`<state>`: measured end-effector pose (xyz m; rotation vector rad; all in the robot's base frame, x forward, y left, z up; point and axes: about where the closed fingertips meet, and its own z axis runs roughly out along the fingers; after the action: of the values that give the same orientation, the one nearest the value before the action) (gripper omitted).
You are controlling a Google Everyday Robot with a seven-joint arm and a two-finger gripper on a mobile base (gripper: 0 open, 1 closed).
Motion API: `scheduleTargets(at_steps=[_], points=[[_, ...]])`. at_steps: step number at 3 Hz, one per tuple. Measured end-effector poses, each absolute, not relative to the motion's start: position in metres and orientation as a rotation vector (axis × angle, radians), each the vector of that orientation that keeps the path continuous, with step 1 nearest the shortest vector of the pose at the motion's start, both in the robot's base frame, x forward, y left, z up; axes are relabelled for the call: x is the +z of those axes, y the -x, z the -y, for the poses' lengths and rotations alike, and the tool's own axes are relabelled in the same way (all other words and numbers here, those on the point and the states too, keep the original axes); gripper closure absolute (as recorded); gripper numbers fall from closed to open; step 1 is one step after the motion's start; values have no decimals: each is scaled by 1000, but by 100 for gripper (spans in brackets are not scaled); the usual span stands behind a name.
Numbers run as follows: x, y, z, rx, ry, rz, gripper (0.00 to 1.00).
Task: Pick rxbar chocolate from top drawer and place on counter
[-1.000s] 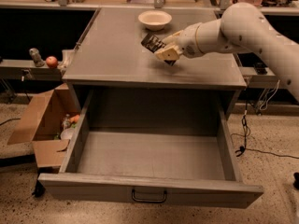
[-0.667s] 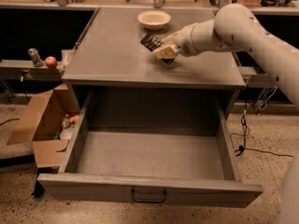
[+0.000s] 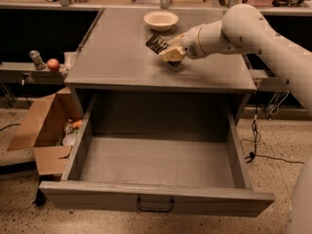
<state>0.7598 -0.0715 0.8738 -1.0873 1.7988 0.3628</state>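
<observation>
The rxbar chocolate (image 3: 157, 43), a black wrapper with pale lettering, is being let go by my gripper (image 3: 170, 55) over the middle of the grey counter (image 3: 117, 57), just in front of the cream bowl. The gripper is opening at the bar's right end, and the bar sticks out to the left, low over the surface. The arm reaches in from the right. The top drawer (image 3: 156, 162) is pulled fully open below the counter, and its inside shows bare grey. Its dark pull handle (image 3: 155, 206) is at the front.
A round cream bowl (image 3: 161, 19) stands at the back of the counter. A brown cardboard box (image 3: 46, 130) with items sits on the floor at the left. An apple (image 3: 52, 64) and a small bottle (image 3: 36, 59) stand on a left shelf. Cables lie on the floor at right.
The gripper with the bar has shifted slightly left and toward the front of the counter; the arm's elbow has moved too. The drawer stays open.
</observation>
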Motion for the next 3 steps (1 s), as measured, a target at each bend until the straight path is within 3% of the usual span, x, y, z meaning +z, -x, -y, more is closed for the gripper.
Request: scheduleTargets(at_steps=[2, 3], points=[[874, -760, 71, 363, 1087, -1799, 14], [880, -759, 64, 382, 1092, -1764, 0]])
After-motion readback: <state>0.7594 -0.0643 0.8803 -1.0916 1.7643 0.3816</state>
